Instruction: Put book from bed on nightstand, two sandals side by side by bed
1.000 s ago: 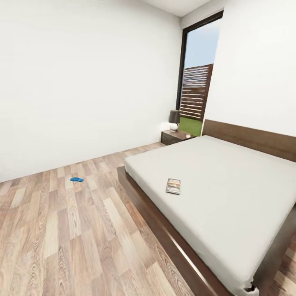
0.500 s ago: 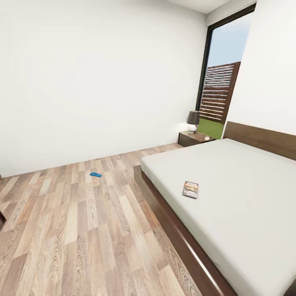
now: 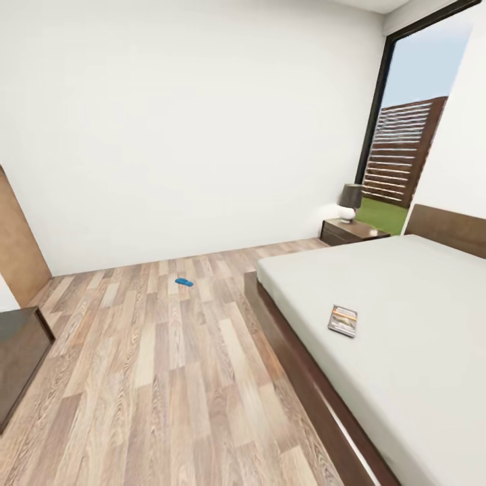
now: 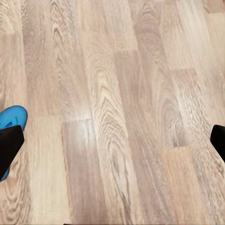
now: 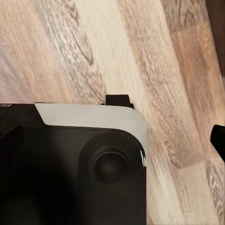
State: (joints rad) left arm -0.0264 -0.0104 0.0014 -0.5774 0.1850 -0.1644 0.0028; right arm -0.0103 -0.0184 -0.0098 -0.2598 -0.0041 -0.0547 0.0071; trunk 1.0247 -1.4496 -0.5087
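My left gripper (image 4: 112,140) hung spread open over bare floor (image 4: 117,93), one blue sandal (image 4: 10,119) just beside a fingertip. The right's state I couldn't tell. The book (image 3: 342,320) lay on the bed (image 3: 405,324), well away. Rolling forward, I risked knocking that near sandal.

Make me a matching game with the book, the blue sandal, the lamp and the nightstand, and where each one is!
Things:
1. book
2. blue sandal
3. lamp
4. nightstand

Places:
A. out on the wooden floor, away from the bed
B. on the floor by the head of the bed, near the window
C. lying flat on the grey mattress, near its edge
D. standing on top of the dark wooden cabinet

Pairs: 1-C, 2-A, 3-D, 4-B
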